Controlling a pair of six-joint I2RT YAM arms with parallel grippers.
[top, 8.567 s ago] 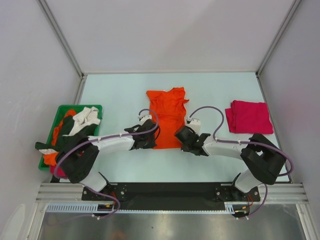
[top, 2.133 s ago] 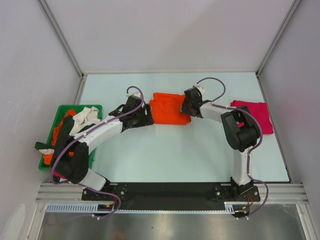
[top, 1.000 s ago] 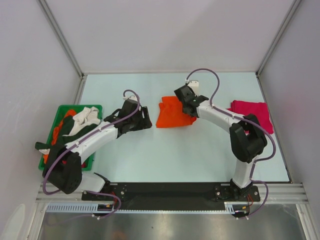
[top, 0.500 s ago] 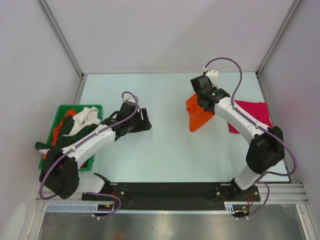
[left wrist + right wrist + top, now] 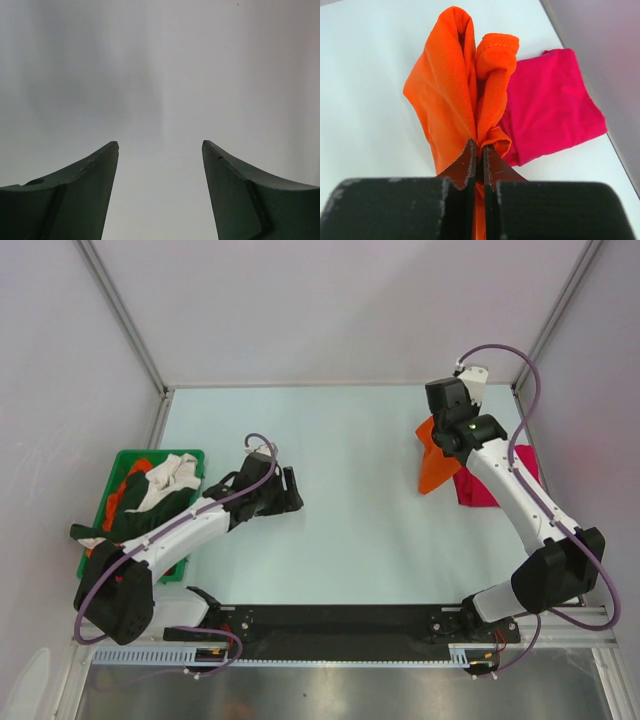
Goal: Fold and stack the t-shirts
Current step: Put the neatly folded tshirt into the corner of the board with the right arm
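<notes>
Right gripper [image 5: 479, 156] is pinched tight on the bunched bright orange cloth t-shirt [image 5: 457, 85], which hangs down just left of the folded magenta-red t-shirt [image 5: 550, 105], maybe overlapping its edge, while the spread, empty left gripper [image 5: 291, 490] sits well off left.

Open table [image 5: 350, 510] is stretching across the middle; the bin [image 5: 140, 453] is hemming my left, and the magenta shirt [image 5: 550, 105] is lying beside the orange shirt [image 5: 450, 85] hanging from my right pincer [image 5: 478, 148].
</notes>
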